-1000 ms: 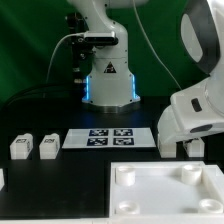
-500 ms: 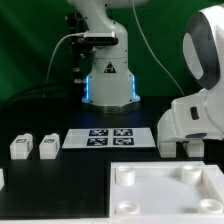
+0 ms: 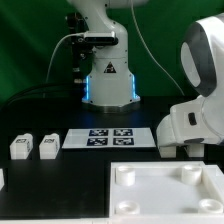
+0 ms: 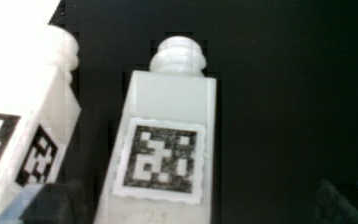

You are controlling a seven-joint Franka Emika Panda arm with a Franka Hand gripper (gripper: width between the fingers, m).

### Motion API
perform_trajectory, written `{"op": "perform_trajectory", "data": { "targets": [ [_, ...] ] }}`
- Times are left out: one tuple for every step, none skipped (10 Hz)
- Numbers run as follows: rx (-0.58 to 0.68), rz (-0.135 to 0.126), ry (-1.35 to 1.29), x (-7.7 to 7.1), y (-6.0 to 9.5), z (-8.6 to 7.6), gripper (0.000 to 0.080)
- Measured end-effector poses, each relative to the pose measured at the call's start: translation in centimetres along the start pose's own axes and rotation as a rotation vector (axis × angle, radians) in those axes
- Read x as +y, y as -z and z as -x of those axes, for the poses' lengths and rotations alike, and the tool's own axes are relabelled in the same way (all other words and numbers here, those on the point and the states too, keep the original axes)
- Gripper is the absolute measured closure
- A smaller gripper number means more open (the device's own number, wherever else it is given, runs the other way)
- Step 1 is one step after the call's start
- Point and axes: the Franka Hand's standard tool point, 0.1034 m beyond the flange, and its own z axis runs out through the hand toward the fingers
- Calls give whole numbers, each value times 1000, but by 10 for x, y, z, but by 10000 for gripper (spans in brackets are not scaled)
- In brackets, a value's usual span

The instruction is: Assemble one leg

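Hand (image 3: 182,148) hovers above a leg (image 4: 172,120), seemingly spread. Reaching step; next, close and pinch its sides.

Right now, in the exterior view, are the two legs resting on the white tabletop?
No, both legs lie on the black table beside the marker board, off the tabletop.

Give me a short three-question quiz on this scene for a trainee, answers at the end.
1. True or false: every visible socket of the tabletop is empty.
2. How many legs lie fully in view at the exterior view's left of the marker board? A one, B two, C four.
3. In the wrist view, what is printed on the face of the middle leg?
Key: 1 true; 2 B; 3 a black-and-white square tag.
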Motion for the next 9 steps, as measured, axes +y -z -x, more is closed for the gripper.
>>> {"op": "perform_trajectory", "data": {
  "targets": [
    [0, 0, 0, 0, 0, 0, 239],
    [0, 0, 0, 0, 0, 0, 387],
    [0, 0, 0, 0, 0, 0, 387],
    [-1, 0, 0, 0, 0, 0, 511],
    [-1, 0, 0, 0, 0, 0, 511],
    [-1, 0, 0, 0, 0, 0, 511],
    [-1, 0, 0, 0, 0, 0, 511],
    [-1, 0, 0, 0, 0, 0, 511],
    [-1, 0, 0, 0, 0, 0, 511]
  ]
}}
